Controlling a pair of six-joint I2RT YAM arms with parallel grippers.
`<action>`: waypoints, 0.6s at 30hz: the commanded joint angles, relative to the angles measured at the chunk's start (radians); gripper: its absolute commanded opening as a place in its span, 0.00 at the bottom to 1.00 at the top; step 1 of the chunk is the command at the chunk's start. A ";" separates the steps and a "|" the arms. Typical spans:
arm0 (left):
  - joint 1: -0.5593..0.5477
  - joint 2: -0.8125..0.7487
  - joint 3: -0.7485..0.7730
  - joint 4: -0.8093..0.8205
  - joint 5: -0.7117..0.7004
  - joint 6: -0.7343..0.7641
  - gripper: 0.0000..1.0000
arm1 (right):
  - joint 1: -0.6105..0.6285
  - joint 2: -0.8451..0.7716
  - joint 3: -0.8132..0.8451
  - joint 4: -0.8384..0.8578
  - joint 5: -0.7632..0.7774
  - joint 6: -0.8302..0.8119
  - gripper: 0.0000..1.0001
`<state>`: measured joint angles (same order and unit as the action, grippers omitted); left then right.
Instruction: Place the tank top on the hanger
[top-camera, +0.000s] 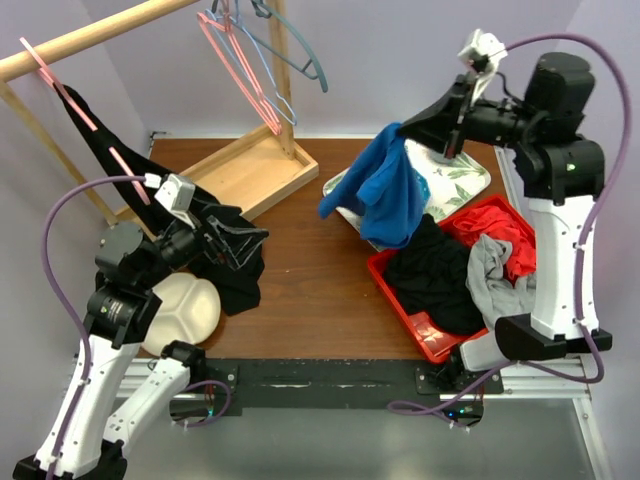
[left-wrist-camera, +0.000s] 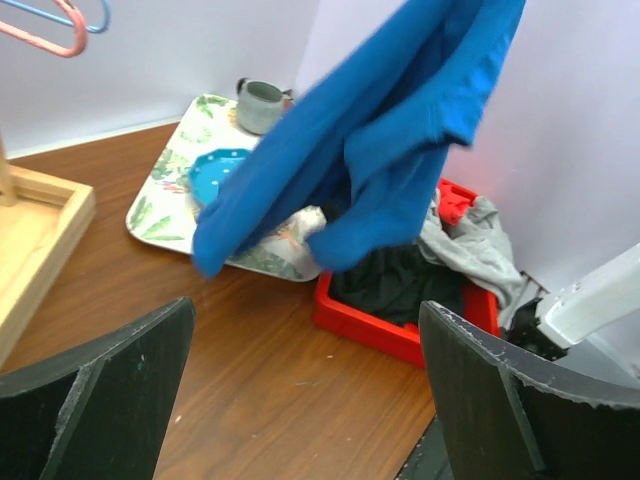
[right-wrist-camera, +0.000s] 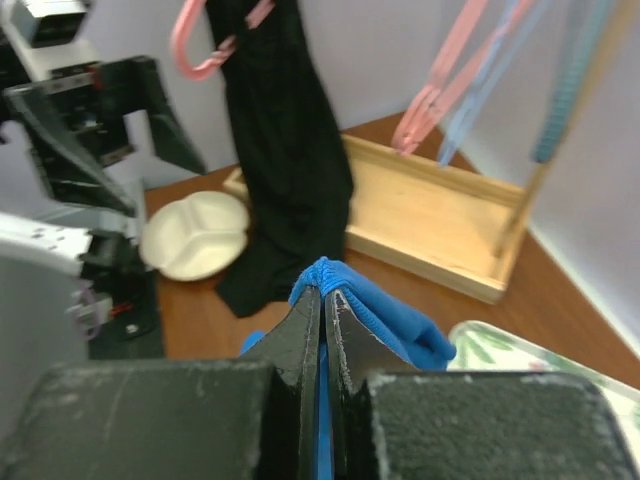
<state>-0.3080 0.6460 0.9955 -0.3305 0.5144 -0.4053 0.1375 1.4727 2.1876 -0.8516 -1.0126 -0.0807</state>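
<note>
Tank top (top-camera: 385, 190), one, in right hand (right-wrist-camera: 322, 300)

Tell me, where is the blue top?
In the top view the tank top hangs on the right side, pinched in the right gripper, dangling over the leafy tray beside the red bin of clothes.

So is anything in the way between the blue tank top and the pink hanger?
Nothing visible stands between them. The right gripper holds the tank top up; a grey-blue hanger hangs right beside the pink hanger.
</note>
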 joint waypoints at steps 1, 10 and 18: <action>-0.003 0.023 -0.027 0.128 0.079 -0.070 0.98 | 0.097 -0.034 -0.090 0.068 -0.049 0.029 0.00; -0.003 0.011 -0.060 0.200 0.107 -0.118 0.97 | 0.372 -0.069 -0.550 0.181 0.077 -0.047 0.00; -0.003 -0.006 -0.075 0.110 0.084 -0.084 0.96 | 0.498 0.119 -0.710 0.298 0.397 -0.065 0.08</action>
<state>-0.3080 0.6464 0.9337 -0.1955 0.5949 -0.4976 0.6136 1.5188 1.5005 -0.6846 -0.8154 -0.1406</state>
